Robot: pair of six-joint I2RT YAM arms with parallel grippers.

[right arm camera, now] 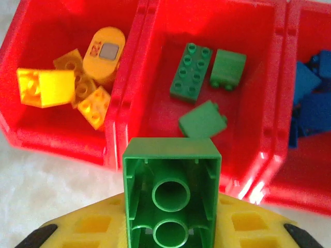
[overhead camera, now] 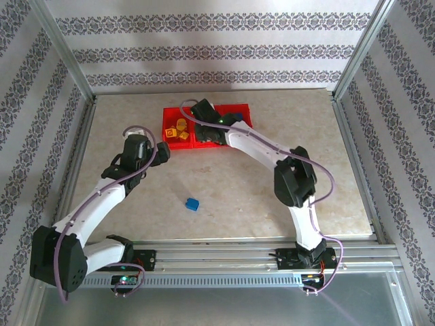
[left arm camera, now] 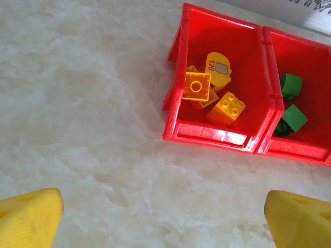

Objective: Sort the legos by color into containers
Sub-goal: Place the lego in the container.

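Right wrist view: my right hand (right arm camera: 171, 230) is clamped on a green brick (right arm camera: 171, 178). Its hollow underside faces the camera, with two round tubes inside a square shell. The brick sits at the near rim of the middle bin (right arm camera: 155, 135), one of three glossy red containers (overhead camera: 241, 112) joined in a row by thin shared walls.

That bin holds three green bricks (right arm camera: 191, 71), one long and studded, two short, with bare red floor between them. The left bin (right arm camera: 31, 135) holds yellow bricks (right arm camera: 45, 87) heaped around a rounded orange piece (right arm camera: 103, 54). The right bin (right arm camera: 282, 178) holds blue bricks (right arm camera: 310, 101) crowded to its far side.

From the top view, the containers stand near the far edge of the pale marbled surface (overhead camera: 238, 197), and my right arm reaches over them. One blue brick (overhead camera: 192, 203) lies alone on the surface, well apart from the containers, between my two arms and with open room all round. Metal rails frame the surface.

My left hand (left arm camera: 165, 230) is spread wide, its ribbed yellow fingers (left arm camera: 28, 217) at the corners of the left wrist view. It holds nothing and hangs above bare surface near the left bin's front corner.
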